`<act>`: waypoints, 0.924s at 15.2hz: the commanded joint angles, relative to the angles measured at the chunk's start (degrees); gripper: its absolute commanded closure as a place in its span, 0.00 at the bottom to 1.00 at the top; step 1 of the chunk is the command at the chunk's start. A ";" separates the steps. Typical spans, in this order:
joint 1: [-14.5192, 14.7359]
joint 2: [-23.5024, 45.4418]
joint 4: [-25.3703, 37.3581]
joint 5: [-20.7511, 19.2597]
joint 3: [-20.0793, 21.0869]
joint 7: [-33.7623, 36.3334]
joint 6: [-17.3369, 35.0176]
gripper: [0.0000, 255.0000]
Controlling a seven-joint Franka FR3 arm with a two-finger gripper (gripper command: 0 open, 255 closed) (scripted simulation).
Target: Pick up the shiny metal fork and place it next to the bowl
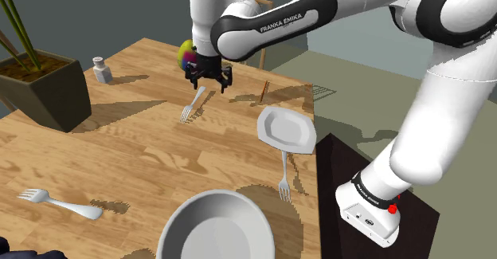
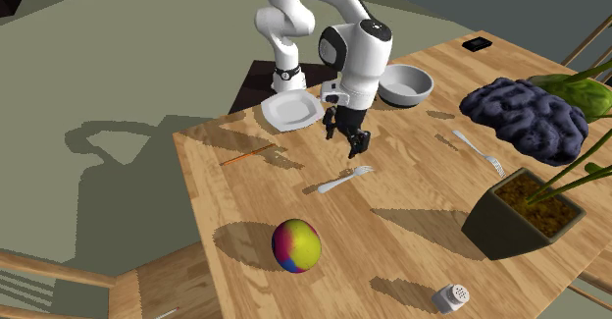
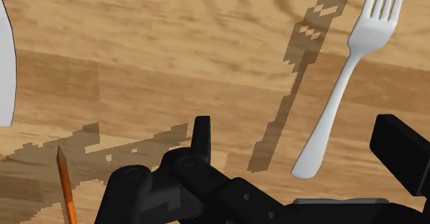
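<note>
The room has a plain grey-green floor [image 2: 118, 62] around the wooden table [image 1: 135, 154], flat enough that cutlery lies steady on it. The white arm [image 1: 318, 14] bends down over it. In the shoulder view the bowl [image 1: 179, 217] stands at about 6 o'clock from the fork [image 1: 191, 103], well apart. The gripper [image 1: 209, 82] hovers just above the fork's handle, at 1 o'clock from it. Its fingers [image 3: 201, 136] are spread so that the handle end can pass between them, and they seem not to touch it.
</note>
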 commanded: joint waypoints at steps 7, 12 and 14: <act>5.71 14.33 15.12 -4.77 -3.73 8.98 -2.60 0.00; 5.75 16.34 13.97 -5.93 -4.52 9.66 0.42 0.00; 5.75 16.34 13.97 -5.93 -4.52 9.66 0.43 0.00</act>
